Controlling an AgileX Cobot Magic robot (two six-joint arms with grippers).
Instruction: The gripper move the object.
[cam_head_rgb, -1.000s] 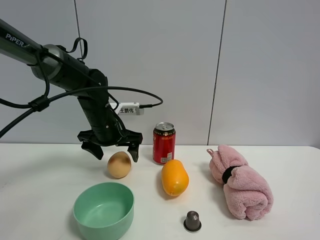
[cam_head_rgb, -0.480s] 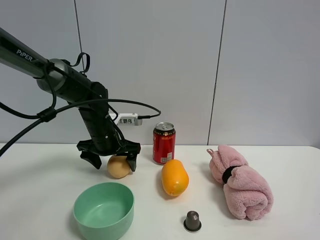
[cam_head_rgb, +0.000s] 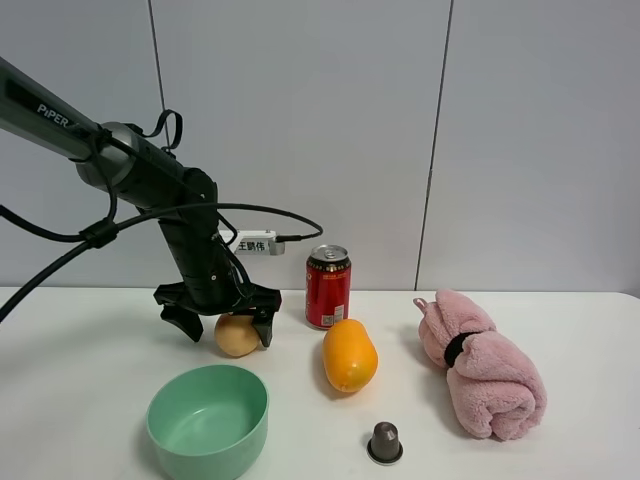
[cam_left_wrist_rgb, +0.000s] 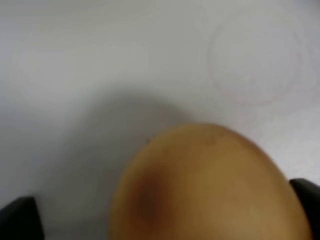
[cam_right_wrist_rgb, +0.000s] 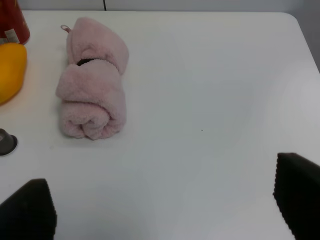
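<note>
Object (cam_head_rgb: 237, 336): pale tan fruit with a brown blush, resting on the desk (cam_head_rgb: 560, 330) behind the green bowl (cam_head_rgb: 207, 420), beside the orange fruit (cam_head_rgb: 349, 355) and red can (cam_head_rgb: 327, 287).
Left tool (cam_head_rgb: 225, 328): spread wide, lowered astride the object; contact cannot be told.
Right tool (cam_right_wrist_rgb: 162, 205): spread wide, holding nothing, over the desk near the pink towel (cam_right_wrist_rgb: 92, 85).

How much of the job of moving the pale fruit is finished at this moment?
Done: the left gripper is open and placed astride the pale fruit. In hand: the grasp; the jaws are not closed on it. Remaining: gripping, lifting and moving the fruit, which sits on the table.
</note>
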